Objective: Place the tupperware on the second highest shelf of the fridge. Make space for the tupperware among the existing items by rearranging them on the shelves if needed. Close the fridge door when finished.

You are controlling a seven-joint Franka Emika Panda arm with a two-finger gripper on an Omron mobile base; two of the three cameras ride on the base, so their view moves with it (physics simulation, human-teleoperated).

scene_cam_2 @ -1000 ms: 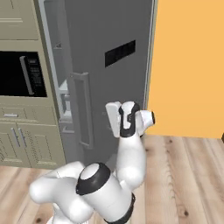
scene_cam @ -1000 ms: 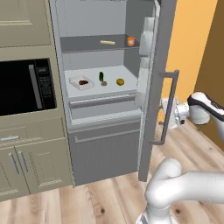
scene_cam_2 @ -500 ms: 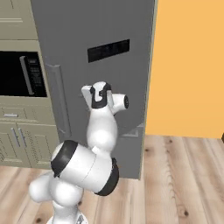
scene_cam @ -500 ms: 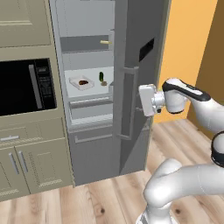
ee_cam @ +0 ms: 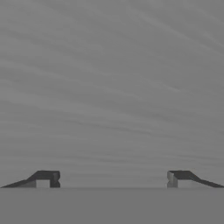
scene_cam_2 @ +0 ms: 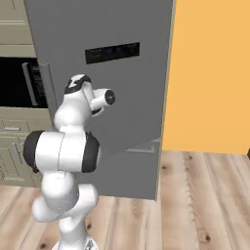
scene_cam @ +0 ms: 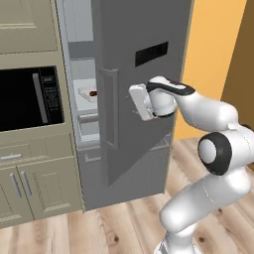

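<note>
Since the earlier frames the fridge door [scene_cam: 144, 84] has swung most of the way shut, and the arm has followed it round, so that the interior items seen before are now largely hidden behind the door. Only a narrow gap remains at the door's left edge in the left base view; through it shows a slice of the fridge [scene_cam: 74, 30] interior, with the second highest shelf [scene_cam: 83, 93] as a pale band carrying a white container edge and a small brown item [scene_cam: 93, 93]. The tupperware cannot be identified with certainty in that sliver. The door's outer face bears a black display panel [scene_cam_2: 112, 52] and a vertical grey handle [scene_cam: 110, 106]. The tool [ee_cam: 112, 179] faces the door's plain grey surface squarely and close; its two dark fingertips [ee_cam: 46, 178] stand wide apart and grip nothing. In the left base view the white hand [scene_cam: 141, 101] lies against the door face just right of the handle. To the fridge's left stand a black-fronted microwave [scene_cam: 27, 96] and beige cabinet doors [scene_cam: 34, 191]. An orange wall [scene_cam_2: 212, 73] lies to the right, above a wooden floor [scene_cam_2: 195, 205].
</note>
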